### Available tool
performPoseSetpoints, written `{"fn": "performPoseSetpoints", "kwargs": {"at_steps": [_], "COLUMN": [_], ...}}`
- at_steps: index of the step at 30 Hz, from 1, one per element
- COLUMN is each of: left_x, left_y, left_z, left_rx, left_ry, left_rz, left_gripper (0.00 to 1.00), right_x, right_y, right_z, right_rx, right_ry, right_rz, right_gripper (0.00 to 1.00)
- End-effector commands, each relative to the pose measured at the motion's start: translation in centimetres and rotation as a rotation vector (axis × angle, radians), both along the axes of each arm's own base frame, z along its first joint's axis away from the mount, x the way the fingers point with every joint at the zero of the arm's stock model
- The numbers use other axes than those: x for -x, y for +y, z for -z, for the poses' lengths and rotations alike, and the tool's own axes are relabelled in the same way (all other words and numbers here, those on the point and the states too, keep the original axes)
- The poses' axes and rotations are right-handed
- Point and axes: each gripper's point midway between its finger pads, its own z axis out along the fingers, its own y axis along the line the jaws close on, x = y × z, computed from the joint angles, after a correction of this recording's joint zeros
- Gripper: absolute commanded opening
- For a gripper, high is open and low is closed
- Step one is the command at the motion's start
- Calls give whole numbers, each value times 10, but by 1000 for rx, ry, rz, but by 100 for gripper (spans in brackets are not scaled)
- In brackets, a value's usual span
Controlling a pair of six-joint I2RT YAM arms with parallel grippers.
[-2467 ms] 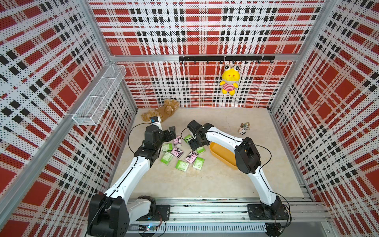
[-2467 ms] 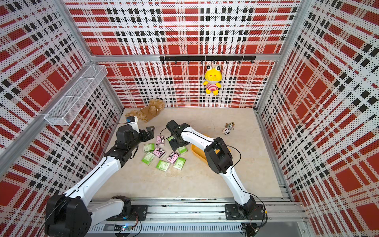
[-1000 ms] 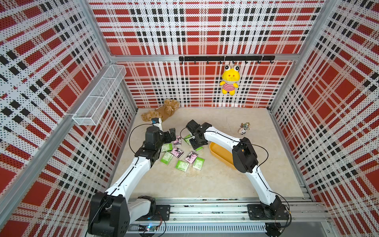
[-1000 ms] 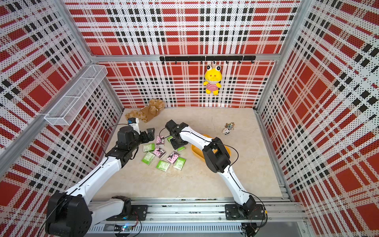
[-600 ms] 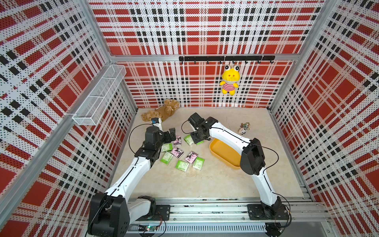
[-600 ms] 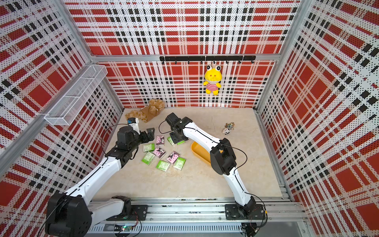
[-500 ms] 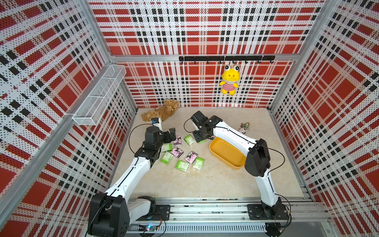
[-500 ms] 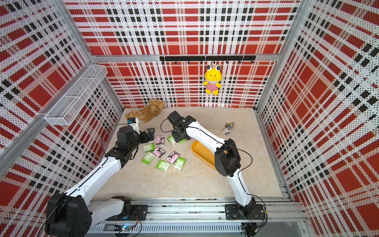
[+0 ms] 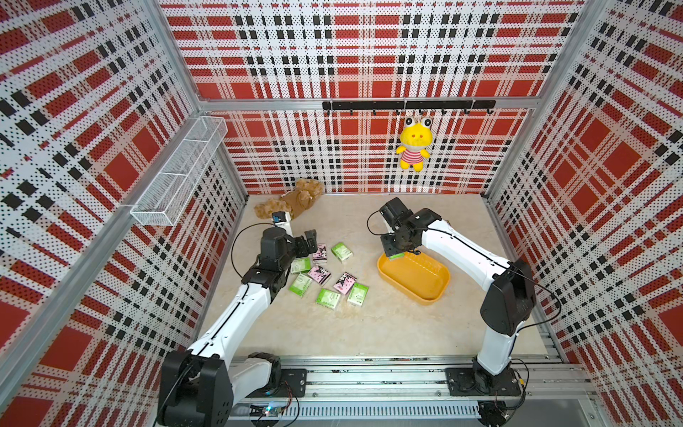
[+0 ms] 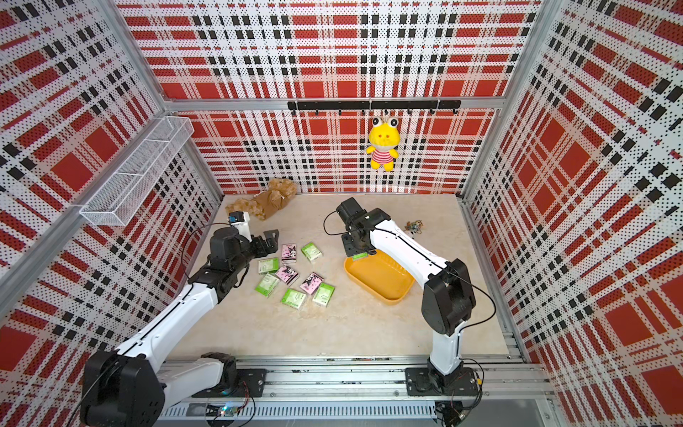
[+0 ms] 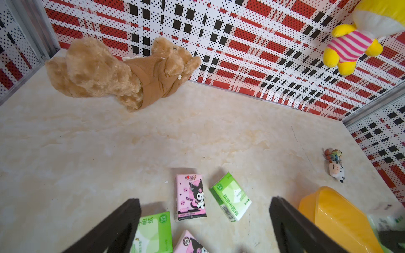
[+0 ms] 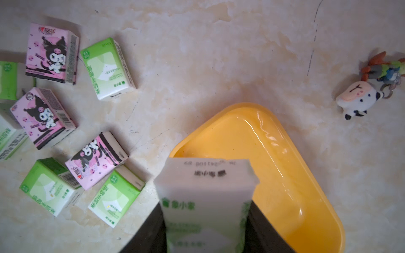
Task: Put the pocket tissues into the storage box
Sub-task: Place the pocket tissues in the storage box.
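Several pocket tissues (image 9: 328, 298), green-and-white and pink, lie scattered on the floor left of the storage box (image 9: 436, 295), a shallow yellow tray with nothing in it. My right gripper (image 9: 393, 255) hangs over the tray's far-left end, shut on a green-and-white packet (image 12: 206, 186) that sticks out past its fingers. In the right wrist view the tray's rim (image 12: 285, 153) lies just beyond that packet. My left gripper (image 9: 308, 242) hovers open at the far-left edge of the cluster. A pink packet (image 11: 190, 197) and a green one (image 11: 230, 197) lie below its spread jaws.
A brown plush (image 9: 292, 201) lies at the back left corner. A small keychain trinket (image 10: 414, 226) sits behind the tray. On the back wall a yellow frog plush (image 9: 414, 146) hangs from a hook rail (image 9: 406, 105). A white wire basket (image 9: 181, 173) is fixed high on the left wall.
My right gripper has lifted a green packet out of the cluster and carried it right, to above the tray's end. The left arm has barely moved.
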Motion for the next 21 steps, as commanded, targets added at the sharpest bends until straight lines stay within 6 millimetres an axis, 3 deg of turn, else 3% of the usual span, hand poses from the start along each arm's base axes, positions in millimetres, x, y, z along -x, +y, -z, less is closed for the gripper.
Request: {"fn": "performPoseSetpoints", "kwargs": {"at_steps": [1,7,21], "left_x": [1,0,-1], "left_y": [-1,-3,-2], "left_z": [-20,-21,-19], "left_rx": [17,22,8], "left_ry": [-50,-51,-45], "left_rz": [7,13,12], "left_gripper": [99,99,99], "right_x": [5,17,2], "right_y": [-18,-32,-38], "right_z": [-1,23,67], "right_rx": [-5,13,84], "right_ry": [-5,39,75], "right_rz": [61,85,-11], "right_gripper": [52,52,52]}}
